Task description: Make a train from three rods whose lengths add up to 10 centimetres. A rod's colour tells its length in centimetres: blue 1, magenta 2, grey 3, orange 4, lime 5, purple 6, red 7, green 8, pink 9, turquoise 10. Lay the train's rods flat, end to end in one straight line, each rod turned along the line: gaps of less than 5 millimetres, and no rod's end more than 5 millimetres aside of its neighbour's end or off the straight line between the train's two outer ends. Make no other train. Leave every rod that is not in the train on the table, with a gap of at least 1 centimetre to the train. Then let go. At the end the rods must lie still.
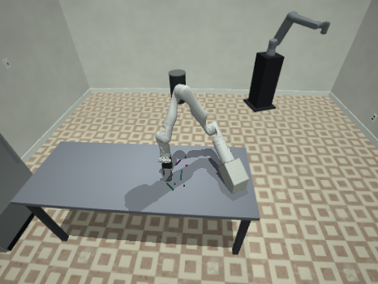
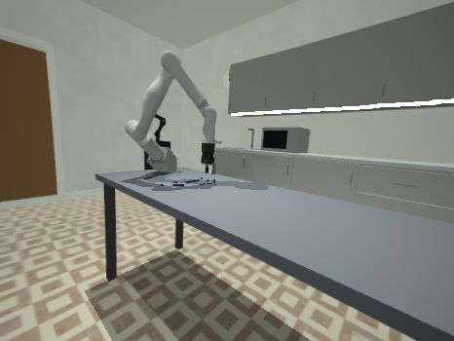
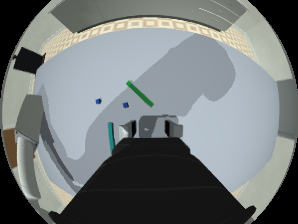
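Gripper (image 1: 165, 170) hanging just above the grey table (image 1: 81, 178), fingers spread wide, nothing between them. Rods scattered in a small cluster right beside it: green rod (image 1: 169, 187) lying flat just nearer the camera, turquoise rod (image 1: 181, 174) to the right, purple rod (image 1: 178, 162) a bit farther back, a magenta bit (image 1: 186, 165) right of that, and two tiny blue ones (image 1: 184, 186) (image 1: 174, 183) near the green. All apart from each other, none lined up end to end. Same green (image 3: 140, 94), turquoise (image 3: 111, 135) and blue (image 3: 99, 102) pieces visible from the wrist view.
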